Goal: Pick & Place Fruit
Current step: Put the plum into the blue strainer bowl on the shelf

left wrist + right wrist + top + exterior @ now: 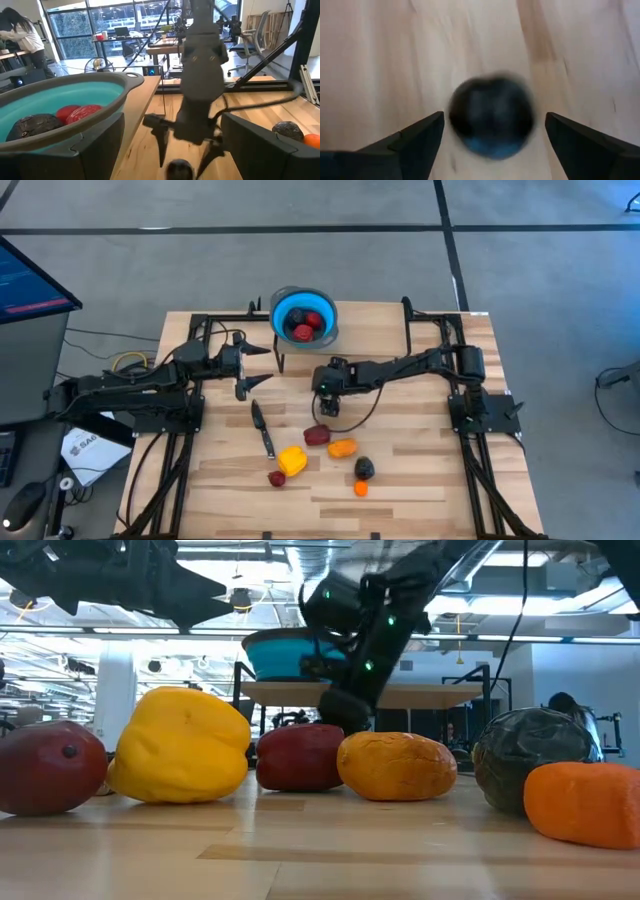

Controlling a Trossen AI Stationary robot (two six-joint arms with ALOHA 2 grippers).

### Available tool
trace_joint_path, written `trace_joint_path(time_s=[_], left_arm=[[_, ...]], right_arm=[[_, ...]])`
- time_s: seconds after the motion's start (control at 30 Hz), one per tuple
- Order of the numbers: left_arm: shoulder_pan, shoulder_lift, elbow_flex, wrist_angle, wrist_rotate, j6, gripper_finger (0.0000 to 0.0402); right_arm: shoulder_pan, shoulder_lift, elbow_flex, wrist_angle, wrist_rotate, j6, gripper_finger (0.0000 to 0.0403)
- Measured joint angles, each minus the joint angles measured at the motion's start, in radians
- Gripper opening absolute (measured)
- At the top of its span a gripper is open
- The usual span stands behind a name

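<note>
The blue bowl point(303, 317) stands at the table's far edge and holds two red fruits point(80, 112) and a dark one point(34, 125). My right gripper point(328, 402) points down over the table's middle, open, with one finger on each side of a small black fruit point(492, 116) that lies on the wood; the fingers do not touch it. My left gripper point(262, 367) waits open, just near-left of the bowl. Toward the near edge lie a dark red fruit point(316, 435), an orange one point(342, 447), the larger yellow one point(292, 460), a small red one point(277, 478), a dark one point(365, 468) and a small orange one point(361, 489).
A slim black-handled knife point(263, 428) lies left of the fruit cluster. Black frame rails point(420, 320) run along the table's far and side edges. A monitor point(30, 280) stands off the table's left. A person point(22, 37) is in the room far behind the table.
</note>
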Motion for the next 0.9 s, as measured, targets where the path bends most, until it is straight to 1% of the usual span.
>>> trace_joint_path(time_s=[0.07, 0.33, 0.4, 0.47, 0.57, 0.7, 0.8, 0.9], left_arm=[[0.000, 0.000, 0.000, 0.000, 0.002, 0.000, 0.0324], [-0.007, 0.000, 0.000, 0.005, 0.006, 0.000, 0.0324], [-0.007, 0.000, 0.000, 0.005, 0.006, 0.000, 0.0324], [-0.007, 0.000, 0.000, 0.005, 0.006, 0.000, 0.0324], [-0.007, 0.000, 0.000, 0.005, 0.038, 0.004, 0.0324], [-0.007, 0.000, 0.000, 0.005, 0.170, 0.009, 0.0324], [-0.012, 0.000, 0.000, 0.005, 0.277, 0.021, 0.0324], [-0.049, 0.000, 0.000, 0.006, 0.335, 0.095, 0.0324]], right_arm=[[-0.010, 0.023, 0.002, 0.042, -0.001, -0.003, 0.0332], [-0.010, 0.023, -0.006, 0.053, -0.037, -0.018, 0.0281], [-0.003, 0.023, -0.006, 0.064, -0.076, -0.018, 0.0267], [0.008, 0.023, -0.007, 0.096, -0.143, -0.017, 0.0255], [0.028, 0.023, -0.050, 0.238, -0.210, 0.020, 0.0245], [0.039, 0.014, -0.127, 0.541, -0.312, 0.115, 0.0245], [0.036, 0.013, -0.170, 0.816, -0.443, 0.199, 0.0245], [0.032, 0.013, -0.181, 1.018, -0.560, 0.248, 0.0245]])
